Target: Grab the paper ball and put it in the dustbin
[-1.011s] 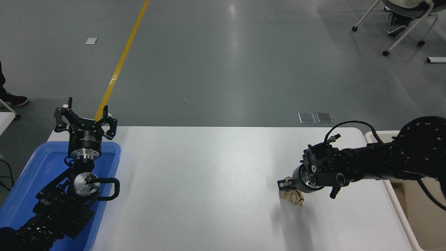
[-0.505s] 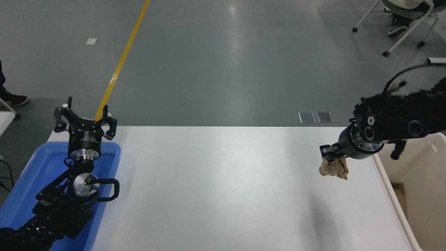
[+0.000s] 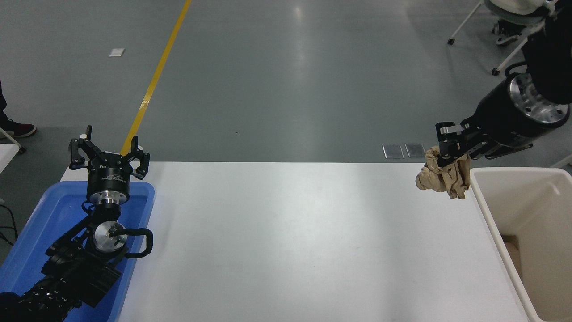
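Right tool (image 3: 449, 150) is clamped on the paper ball (image 3: 442, 178); the wad hangs below its fingers, clear of the counter (image 3: 290, 241), in the air over the counter's far right corner. The ball is crumpled tan paper, lumpy, with one lobe drooping toward the dustbin (image 3: 485, 210). It sits just left of the dustbin's near rim, not above the opening. The right arm comes in from the upper right edge and slopes down to the left.

The dustbin is cream, deep-walled, standing off the counter's right edge. Its inside is only partly visible; a brownish patch shows low against the left wall, nature unclear.

Left tool (image 3: 108, 150) is parked at the far left corner of the counter, fingers spread and pointing away, holding nothing. Its arm lies over a blue tray (image 3: 143, 197) on the counter's left edge.

A shoe (image 3: 20, 129) shows on the floor at the far left.
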### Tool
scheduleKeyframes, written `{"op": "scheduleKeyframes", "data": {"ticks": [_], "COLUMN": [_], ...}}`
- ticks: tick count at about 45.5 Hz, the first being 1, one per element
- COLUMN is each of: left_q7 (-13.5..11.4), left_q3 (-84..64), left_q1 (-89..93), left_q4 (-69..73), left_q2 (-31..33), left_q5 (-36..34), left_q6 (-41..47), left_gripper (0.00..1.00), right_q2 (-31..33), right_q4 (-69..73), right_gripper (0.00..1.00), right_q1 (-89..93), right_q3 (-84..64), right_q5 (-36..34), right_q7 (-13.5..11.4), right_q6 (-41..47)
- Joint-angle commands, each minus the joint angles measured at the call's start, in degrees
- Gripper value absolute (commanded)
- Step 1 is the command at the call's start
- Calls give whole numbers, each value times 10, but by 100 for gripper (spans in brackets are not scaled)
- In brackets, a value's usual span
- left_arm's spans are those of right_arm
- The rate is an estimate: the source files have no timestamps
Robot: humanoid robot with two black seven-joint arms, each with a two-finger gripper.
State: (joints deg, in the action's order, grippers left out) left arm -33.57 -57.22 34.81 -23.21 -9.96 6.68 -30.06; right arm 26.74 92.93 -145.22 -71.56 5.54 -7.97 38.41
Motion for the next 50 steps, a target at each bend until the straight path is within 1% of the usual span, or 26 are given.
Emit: {"op": "scheduleKeyframes", "data": {"ticks": [1, 6, 10, 14, 19, 23, 28, 31, 36, 39, 44, 46, 50], "left_q7": [0, 0, 0, 0, 0, 0, 0, 0, -1, -1, -1, -1, -1], "left_q3": [0, 0, 0, 0, 0, 0, 0, 0, 0, 0, 0, 0, 0], "left_q1": [0, 0, 0, 0, 0, 0, 0, 0, 0, 0, 0, 0, 0], "left_q4": [-1, 0, 0, 0, 0, 0, 0, 0, 0, 0, 0, 0, 0], "left_q2": [0, 0, 0, 0, 0, 0, 0, 0, 0, 0, 0, 0, 0], "left_q5": [0, 1, 0, 1, 1, 1, 1, 1, 1, 1, 2, 2, 2], "left_q6": [0, 0, 0, 0, 0, 0, 0, 0, 0, 0, 0, 0, 0], "left_gripper": [99, 99, 99, 99, 99, 99, 99, 99, 99, 99, 99, 99, 99], "right_q2": [3, 20, 60, 100, 172, 206, 233, 242, 248, 247, 229, 207, 165], "right_q4": [1, -5, -8, -36, -127, -229, -366, -441, -531, -578, -644, -661, -686], "right_gripper": [0, 0, 0, 0, 0, 0, 0, 0, 0, 0, 0, 0, 0], "right_q1": [-30, -25, -9, 30, 142, 269, 450, 560, 715, 808, 915, 950, 1001], "right_q3": [-49, -92, -135, -175, -185, -173, -106, -31, 132, 237, 355, 392, 429], "right_q5": [-3, 51, 126, 197, 238, 245, 244, 237, 234, 235, 230, 215, 164], "right_q7": [-1, 0, 1, 1, 1, 3, 6, 6, 5, 2, 0, -2, -3], "right_q6": [11, -7, -44, -99, -160, -207, -279, -299, -305, -308, -316, -323, -345]}}
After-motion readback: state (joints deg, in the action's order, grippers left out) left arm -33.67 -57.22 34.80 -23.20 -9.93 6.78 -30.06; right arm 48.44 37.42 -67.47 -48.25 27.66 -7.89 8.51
